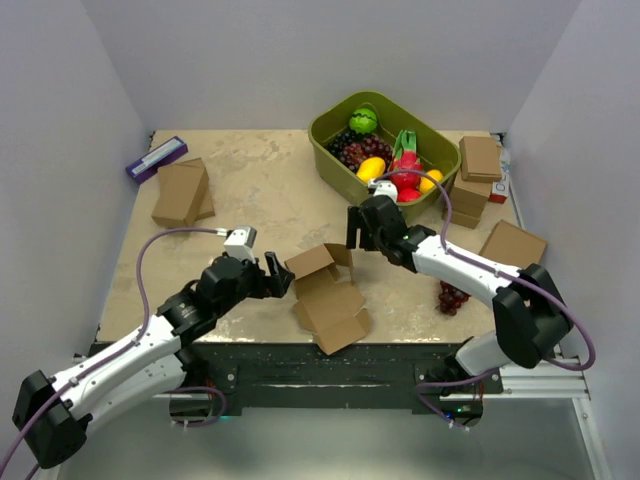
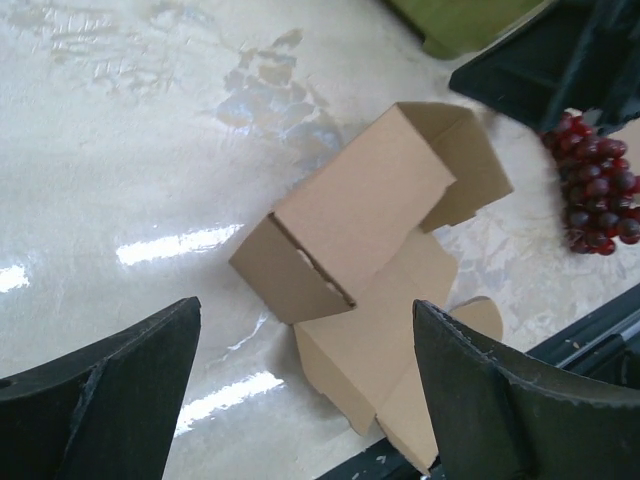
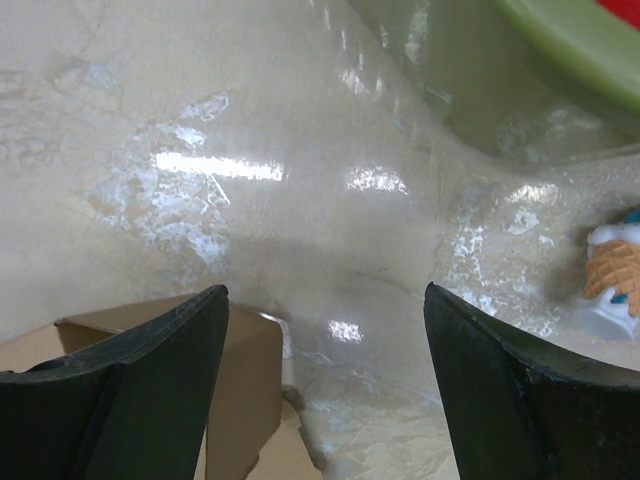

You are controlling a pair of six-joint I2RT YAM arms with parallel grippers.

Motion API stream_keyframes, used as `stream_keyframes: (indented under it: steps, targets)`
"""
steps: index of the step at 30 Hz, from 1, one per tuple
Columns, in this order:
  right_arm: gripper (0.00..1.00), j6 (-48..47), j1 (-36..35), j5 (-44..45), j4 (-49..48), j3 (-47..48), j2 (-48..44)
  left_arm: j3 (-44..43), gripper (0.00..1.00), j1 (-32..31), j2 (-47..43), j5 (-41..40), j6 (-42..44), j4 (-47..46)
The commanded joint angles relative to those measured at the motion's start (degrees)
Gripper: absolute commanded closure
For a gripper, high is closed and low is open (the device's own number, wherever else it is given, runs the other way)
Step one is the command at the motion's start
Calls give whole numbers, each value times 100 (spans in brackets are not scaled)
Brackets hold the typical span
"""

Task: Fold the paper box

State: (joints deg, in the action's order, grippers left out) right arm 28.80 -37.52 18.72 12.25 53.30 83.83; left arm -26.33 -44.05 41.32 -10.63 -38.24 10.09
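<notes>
The paper box (image 1: 328,292) is plain brown cardboard, half-folded, at the near middle of the table, with one panel raised and flaps spread flat toward the near edge. In the left wrist view the paper box (image 2: 375,270) lies just ahead of the fingers. My left gripper (image 1: 281,277) is open and empty, just left of the box. My right gripper (image 1: 355,232) is open and empty, just above the box's far right corner. In the right wrist view a box corner (image 3: 250,390) shows beside the left finger (image 3: 150,390).
A green bin (image 1: 383,150) of toy fruit stands at the back. Loose grapes (image 1: 452,297) lie near the right arm. Ready-made brown boxes are stacked at back left (image 1: 181,193) and right (image 1: 478,170), with a flat one (image 1: 512,243). A purple item (image 1: 156,158) lies at back left.
</notes>
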Motion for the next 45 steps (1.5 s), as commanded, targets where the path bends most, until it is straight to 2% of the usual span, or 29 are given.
stream_keyframes:
  steps: [1, 12, 25, 33, 37, 45]
  targets:
    - [19, -120, 16, -17, -126, 435, 124, 206, 10, 274, 157, 492, -201, -639]
    - [23, -15, 16, -430, -83, 173, 213, 795, 23, 547, 622, 940, -465, -2193]
    - [32, 337, -36, -1115, -266, -478, -209, 1033, 48, 573, 1686, 1476, -632, -3487]
    - [34, 1267, -230, -1195, -1004, -1339, -631, 1191, 54, 573, 1958, 1660, -878, -4049]
    - [32, 1997, -265, -1169, -1777, -1866, -938, 1244, 55, 565, 2029, 1661, -905, -4190]
    - [27, 1691, -203, -160, -664, -1656, -1342, 1104, 54, 573, 1704, 1529, -606, -3708]
